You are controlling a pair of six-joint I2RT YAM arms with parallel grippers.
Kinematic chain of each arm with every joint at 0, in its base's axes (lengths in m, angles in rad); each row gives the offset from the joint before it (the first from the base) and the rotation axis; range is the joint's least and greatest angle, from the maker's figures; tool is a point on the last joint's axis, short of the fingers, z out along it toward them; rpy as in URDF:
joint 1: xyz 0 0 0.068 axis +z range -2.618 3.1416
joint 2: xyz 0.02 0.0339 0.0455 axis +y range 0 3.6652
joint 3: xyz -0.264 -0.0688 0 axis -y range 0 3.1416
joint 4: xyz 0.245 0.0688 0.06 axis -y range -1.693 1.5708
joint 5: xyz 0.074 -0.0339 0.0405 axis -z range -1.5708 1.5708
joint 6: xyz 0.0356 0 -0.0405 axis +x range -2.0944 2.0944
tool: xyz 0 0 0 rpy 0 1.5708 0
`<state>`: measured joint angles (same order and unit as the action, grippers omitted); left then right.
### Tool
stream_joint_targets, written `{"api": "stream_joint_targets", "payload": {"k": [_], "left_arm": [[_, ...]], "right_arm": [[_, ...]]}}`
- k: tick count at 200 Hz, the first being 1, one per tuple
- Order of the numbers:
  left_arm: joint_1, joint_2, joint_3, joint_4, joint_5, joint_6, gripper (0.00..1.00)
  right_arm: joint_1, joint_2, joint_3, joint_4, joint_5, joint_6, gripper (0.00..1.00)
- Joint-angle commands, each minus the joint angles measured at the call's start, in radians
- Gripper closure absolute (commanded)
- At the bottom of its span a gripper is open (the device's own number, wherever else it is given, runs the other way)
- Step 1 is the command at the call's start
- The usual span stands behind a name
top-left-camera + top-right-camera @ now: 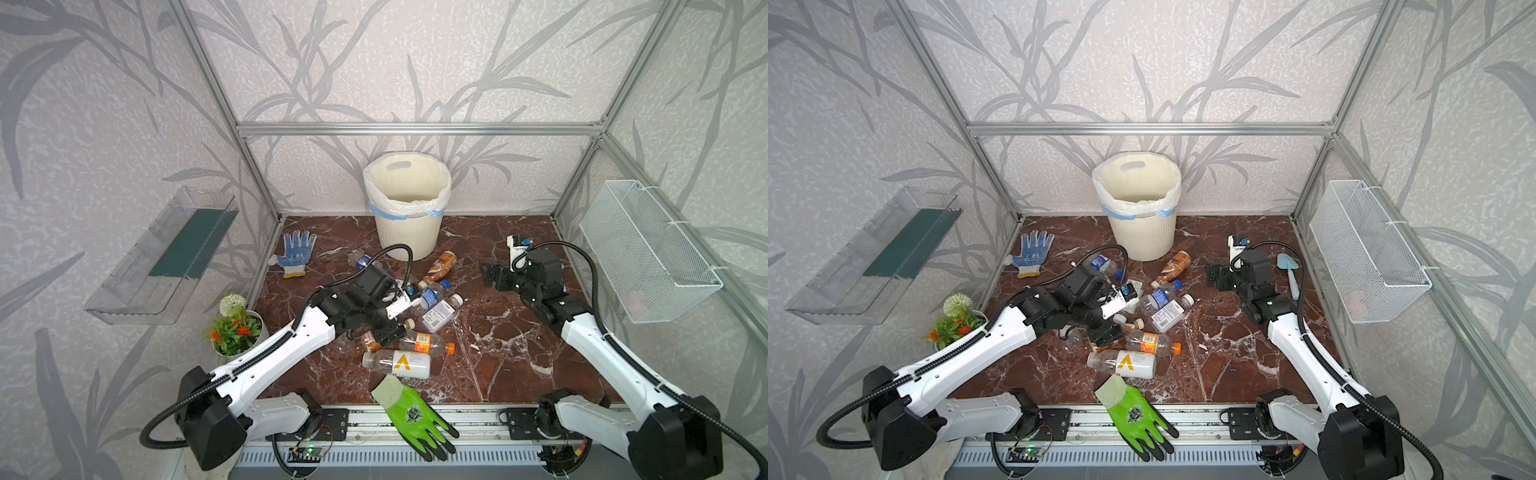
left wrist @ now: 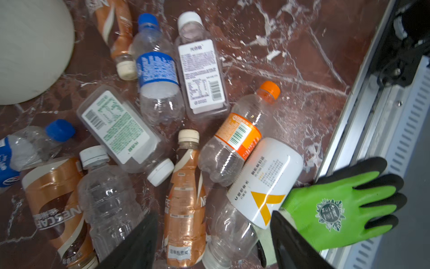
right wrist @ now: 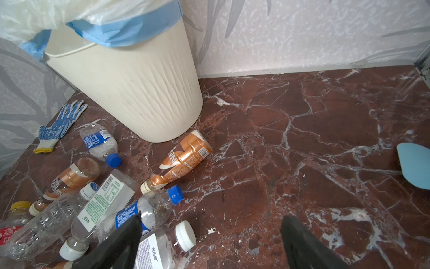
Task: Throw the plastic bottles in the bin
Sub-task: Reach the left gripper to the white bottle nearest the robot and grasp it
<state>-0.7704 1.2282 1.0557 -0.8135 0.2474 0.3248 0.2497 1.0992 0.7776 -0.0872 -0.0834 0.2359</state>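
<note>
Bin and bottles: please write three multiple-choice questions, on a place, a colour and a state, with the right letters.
1. Where is the bin? A. Back, middle. B. Beside the plant. C. In the wire basket.
2. The cap of the orange-label bottle is: A. Blue. B. Orange. C. White.
3. The right claw is: A. Open, empty. B. Shut on a bottle. C. Shut on a glove.
Key: 1 A, against the back wall; 2 B, cap matches label; 3 A, fingers apart, gripping nothing.
</note>
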Motion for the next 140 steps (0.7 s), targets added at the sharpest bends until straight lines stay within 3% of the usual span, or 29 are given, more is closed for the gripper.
{"api": "stream_joint_targets", "payload": {"k": [1, 64, 140], "left_arm": [[-0.077, 0.035, -0.01, -0.104, -0.089, 0.074, 0.24], [-0.216, 0.153, -0.028, -0.108, -0.078, 0.104, 0.23], [-0.3, 0.293, -0.036, -0.067, -0.194, 0.097, 0.23]], "right_arm": [[-0.016, -0.035, -0.024, 0.034, -0.024, 0.014, 0.06], [-0.029, -0.021, -0.07, 0.045, -0.019, 0.024, 0.07], [-0.03, -0.021, -0.086, 0.063, -0.034, 0.04, 0.07]]}}
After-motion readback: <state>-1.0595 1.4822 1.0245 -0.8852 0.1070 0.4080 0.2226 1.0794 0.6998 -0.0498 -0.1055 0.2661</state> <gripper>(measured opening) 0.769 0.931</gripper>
